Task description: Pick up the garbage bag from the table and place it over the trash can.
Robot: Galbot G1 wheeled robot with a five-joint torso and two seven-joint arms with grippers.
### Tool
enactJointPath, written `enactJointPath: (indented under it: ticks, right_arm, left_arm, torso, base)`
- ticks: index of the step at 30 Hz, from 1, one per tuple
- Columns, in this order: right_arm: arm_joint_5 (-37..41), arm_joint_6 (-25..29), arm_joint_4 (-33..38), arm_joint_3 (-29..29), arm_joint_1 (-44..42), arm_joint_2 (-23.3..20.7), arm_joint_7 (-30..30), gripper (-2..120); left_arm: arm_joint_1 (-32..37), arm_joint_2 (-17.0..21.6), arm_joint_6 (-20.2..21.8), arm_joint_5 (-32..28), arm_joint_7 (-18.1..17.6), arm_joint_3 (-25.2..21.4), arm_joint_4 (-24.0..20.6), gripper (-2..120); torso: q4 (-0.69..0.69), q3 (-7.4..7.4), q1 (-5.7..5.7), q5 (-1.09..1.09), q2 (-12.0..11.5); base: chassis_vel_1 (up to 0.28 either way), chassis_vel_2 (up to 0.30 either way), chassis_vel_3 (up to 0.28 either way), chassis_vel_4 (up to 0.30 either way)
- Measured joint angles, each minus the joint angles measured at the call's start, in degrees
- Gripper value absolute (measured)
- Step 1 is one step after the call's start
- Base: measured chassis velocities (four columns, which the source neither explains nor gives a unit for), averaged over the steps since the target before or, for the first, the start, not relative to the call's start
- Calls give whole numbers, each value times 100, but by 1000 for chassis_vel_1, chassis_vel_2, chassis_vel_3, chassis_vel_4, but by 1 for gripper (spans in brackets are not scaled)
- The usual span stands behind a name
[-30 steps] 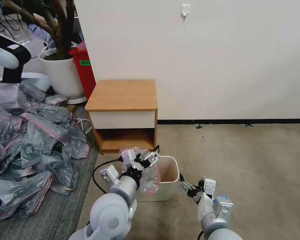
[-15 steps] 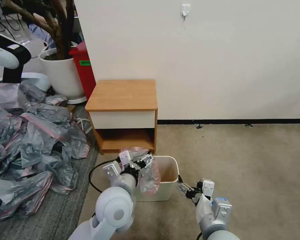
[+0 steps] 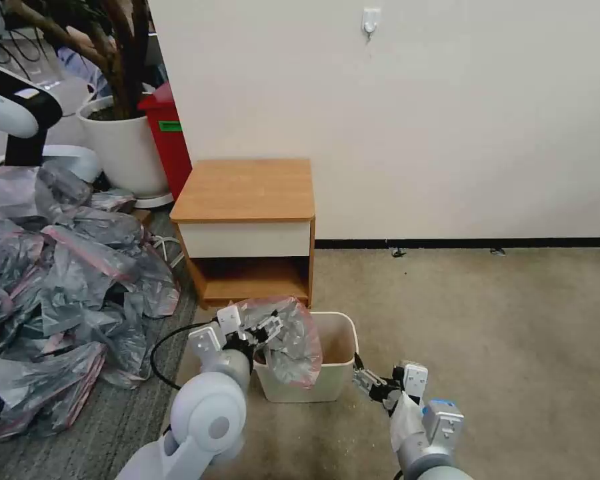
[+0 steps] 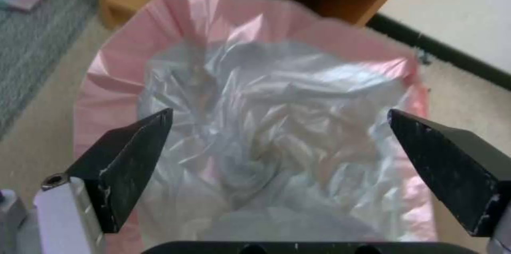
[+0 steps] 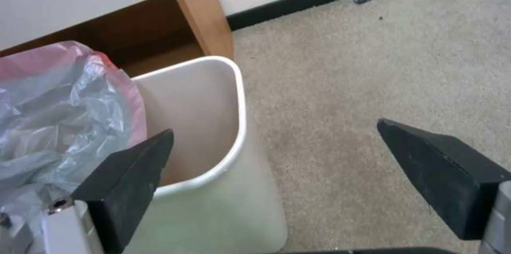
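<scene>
The garbage bag [image 3: 293,340], crinkly grey with a pink rim, sits puffed up over the left half of the cream trash can [image 3: 337,370]; the can's right half is bare inside. My left gripper [image 3: 268,328] is at the bag's left side, open. In the left wrist view its black fingers [image 4: 127,158] stand wide apart in front of the bag [image 4: 277,134]. My right gripper [image 3: 361,377] hovers open just right of the can. The right wrist view shows the can's rim [image 5: 237,126] and the bag [image 5: 64,102]. The table [image 3: 247,190] stands behind the can, its top bare.
A big heap of similar grey-pink bags [image 3: 60,280] covers the floor at the left. Behind it stand a white plant pot [image 3: 123,150] and a red bin [image 3: 167,133]. Open beige carpet [image 3: 487,333] lies to the right, with the wall behind.
My left arm has moved down and to the left, staying at the bag. The bag now stands fuller over the can's left side. The right gripper has shifted slightly.
</scene>
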Motion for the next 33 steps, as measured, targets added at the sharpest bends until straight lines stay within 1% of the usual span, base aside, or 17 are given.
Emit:
enactJointPath:
  ticks: [3, 9, 12, 13, 14, 16, 21, 28, 30, 32, 33]
  right_arm:
    - [-99, 80, 0, -3, -73, 6, -19, 97]
    - [-193, 187, 0, 13, -150, 6, -29, 94]
    - [-245, 263, 0, 25, -199, 6, -33, 86]
    - [-245, 263, 0, 25, -199, 6, -33, 86]
    - [-253, 279, 0, 28, -212, 7, -33, 82]
    - [-268, 308, 0, 33, -234, 11, -34, 80]
    - [-299, 362, 3, 48, -294, 37, -34, 79]
    - [-352, 412, 3, 69, -347, 70, -34, 79]
    - [-362, 421, 2, 72, -355, 75, -34, 79]
    - [-377, 432, 2, 75, -371, 86, -34, 79]
    - [-377, 432, 2, 75, -371, 86, -34, 79]
  left_arm:
    - [4, -6, 41, -19, 0, -9, 114, 100]
    - [65, 41, 67, -19, 11, -68, 127, 100]
    - [129, 54, 97, -21, 48, -89, 128, 100]
    - [129, 54, 97, -21, 48, -89, 128, 100]
    - [141, 54, 115, -35, 73, -90, 126, 100]
    - [151, 53, 143, -63, 148, -89, 123, 100]
    - [143, 59, 160, -73, 290, -85, 151, 100]
    - [114, 73, 179, -82, 311, -75, 239, 100]
    - [103, 68, 179, -82, 311, -71, 266, 99]
    - [83, 65, 179, -80, 308, -64, 327, 93]
    - [83, 65, 179, -80, 308, -64, 327, 93]
  torso:
    - [0, 0, 0, 0, 0]
    - [0, 0, 0, 0, 0]
    - [0, 0, 0, 0, 0]
    - [0, 0, 0, 0, 0]
    - [0, 0, 0, 0, 0]
    - [0, 0, 0, 0, 0]
    - [0, 0, 0, 0, 0]
    - [0, 0, 0, 0, 0]
    - [0, 0, 0, 1, 0]
    - [0, 0, 0, 0, 0]
    - [0, 0, 0, 0, 0]
  base:
    - [0, 0, 0, 0]
    - [0, 0, 0, 0]
    - [0, 0, 0, 0]
    - [0, 0, 0, 0]
    - [0, 0, 0, 0]
    - [0, 0, 0, 0]
    - [0, 0, 0, 0]
    - [0, 0, 0, 0]
    - [0, 0, 0, 0]
    - [0, 0, 0, 0]
    - [0, 0, 0, 0]
